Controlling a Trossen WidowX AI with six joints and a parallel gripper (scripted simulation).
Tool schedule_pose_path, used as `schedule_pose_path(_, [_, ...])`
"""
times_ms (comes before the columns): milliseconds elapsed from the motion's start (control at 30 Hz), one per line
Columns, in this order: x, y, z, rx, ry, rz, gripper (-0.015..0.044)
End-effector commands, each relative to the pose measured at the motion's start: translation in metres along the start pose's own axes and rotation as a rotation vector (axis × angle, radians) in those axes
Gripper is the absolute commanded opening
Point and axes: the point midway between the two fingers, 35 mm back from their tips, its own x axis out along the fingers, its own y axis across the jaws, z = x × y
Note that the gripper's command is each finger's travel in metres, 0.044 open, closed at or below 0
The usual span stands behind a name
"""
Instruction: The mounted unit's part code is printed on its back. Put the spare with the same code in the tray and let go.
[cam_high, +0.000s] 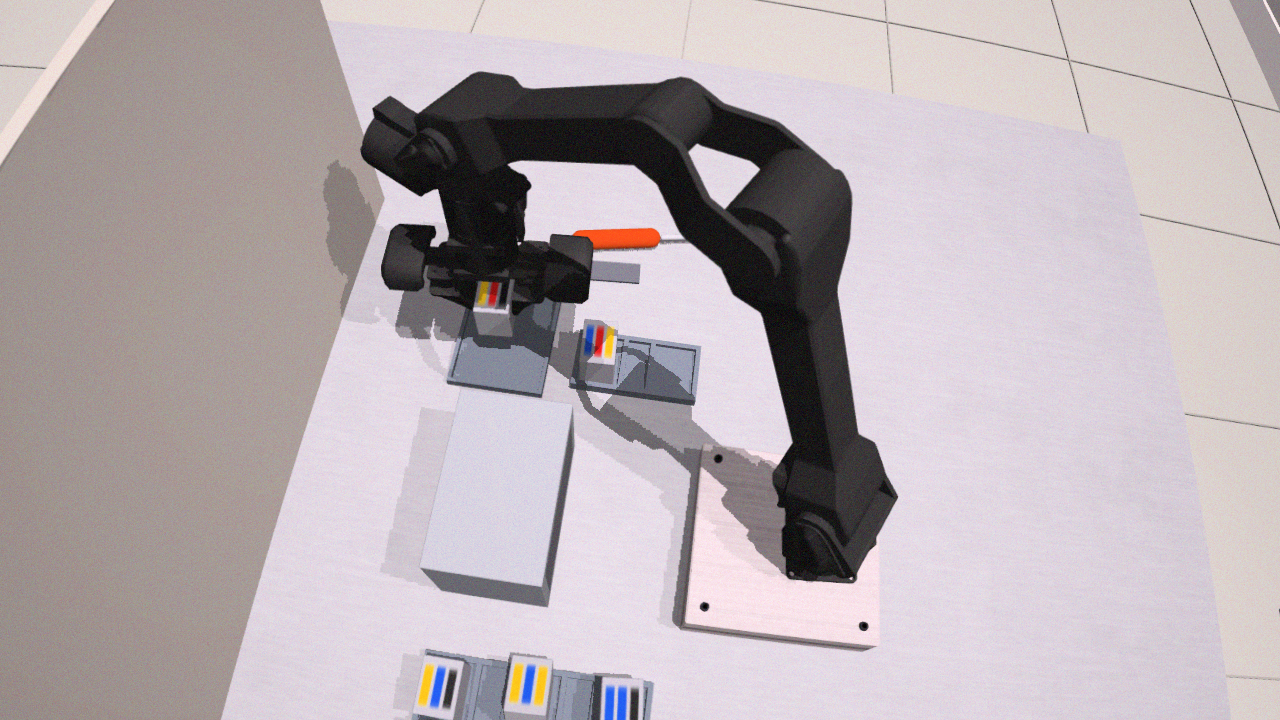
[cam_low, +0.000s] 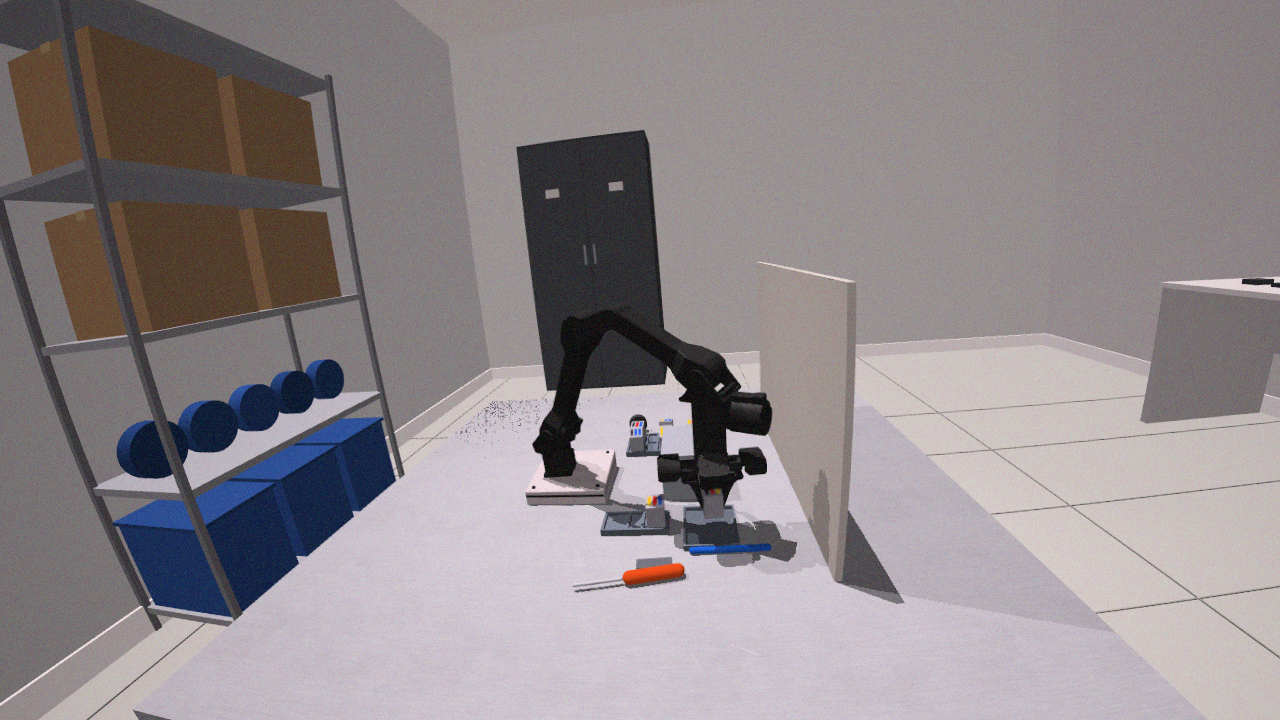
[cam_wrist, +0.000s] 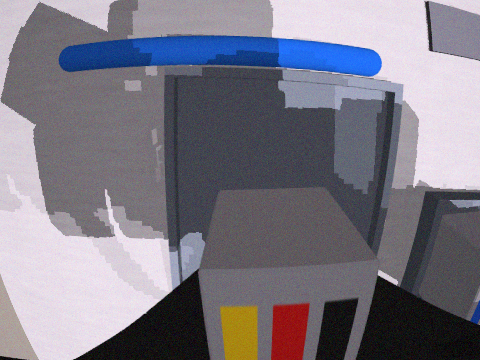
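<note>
My gripper (cam_high: 493, 300) (cam_low: 713, 499) (cam_wrist: 275, 272) is shut on a grey block (cam_high: 493, 320) (cam_low: 713, 506) (cam_wrist: 290, 230) with yellow, red and black bars. It holds the block upright, low over the grey tray (cam_high: 501, 369) (cam_low: 711, 529) (cam_wrist: 270, 135); whether the block touches the tray floor I cannot tell. A spare with blue, red and yellow bars (cam_high: 599, 344) (cam_low: 656, 507) stands in the rack (cam_high: 671, 371) (cam_low: 621, 523) beside the tray. Three more striped blocks stand at the bottom edge of the top view. In the exterior view a distant unit (cam_low: 637, 431) shows small stripes, too small to read surely.
A large pale box (cam_high: 501, 492) stands next to the tray. A blue rod (cam_low: 729, 548) (cam_wrist: 220, 51) lies along the tray's far edge. An orange screwdriver (cam_high: 617, 238) (cam_low: 653, 574) and a flat grey strip (cam_high: 617, 272) (cam_wrist: 456, 30) lie nearby. A tall panel (cam_high: 161, 268) (cam_low: 805, 402) stands beside the arm.
</note>
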Motion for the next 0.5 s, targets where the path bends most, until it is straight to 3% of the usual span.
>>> schedule_pose_path(0, [0.003, -0.001, 0.001, -0.006, -0.004, 0.000, 0.0000])
schedule_pose_path(467, [0.013, -0.002, 0.000, -0.006, -0.004, 0.000, 0.0000])
